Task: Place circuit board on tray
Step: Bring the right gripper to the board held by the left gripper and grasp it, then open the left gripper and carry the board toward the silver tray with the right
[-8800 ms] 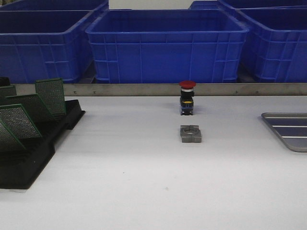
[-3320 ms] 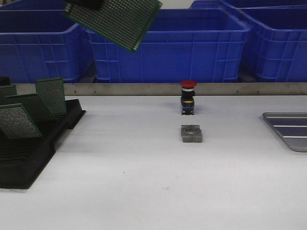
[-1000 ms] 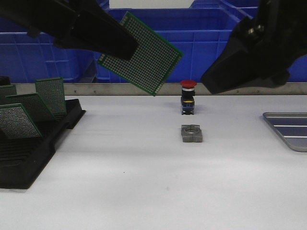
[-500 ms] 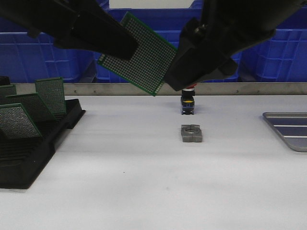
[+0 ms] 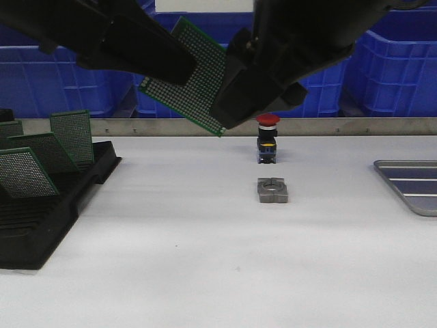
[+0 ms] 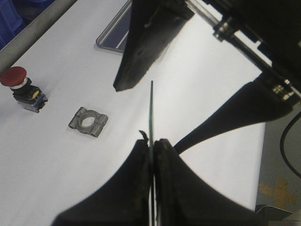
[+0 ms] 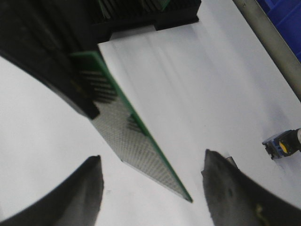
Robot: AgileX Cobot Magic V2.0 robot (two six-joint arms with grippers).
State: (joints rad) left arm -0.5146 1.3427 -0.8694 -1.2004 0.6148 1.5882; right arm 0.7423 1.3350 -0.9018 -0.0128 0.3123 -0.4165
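Note:
A green perforated circuit board point(image 5: 194, 82) hangs tilted in the air above the table's middle. My left gripper point(image 5: 183, 68) is shut on its upper left part. In the left wrist view the gripper point(image 6: 151, 141) pinches the board point(image 6: 151, 110), which shows edge-on. My right gripper point(image 5: 225, 113) is open, with a finger on either side of the board's free lower corner. In the right wrist view the right gripper point(image 7: 153, 160) stands apart from the board point(image 7: 127, 127) on both sides. The silver ribbed tray point(image 5: 410, 184) lies at the table's right edge, also in the left wrist view point(image 6: 113, 40).
A red push button point(image 5: 267, 140) and a grey metal clamp block point(image 5: 272, 190) sit mid-table below the grippers. A black slotted rack point(image 5: 41, 219) with several green boards stands at the left. Big blue bins point(image 5: 389, 75) line the back behind a metal rail.
My right gripper has moved left to the board, and its open fingers now straddle the board's free corner. The left gripper and the board have stayed still.

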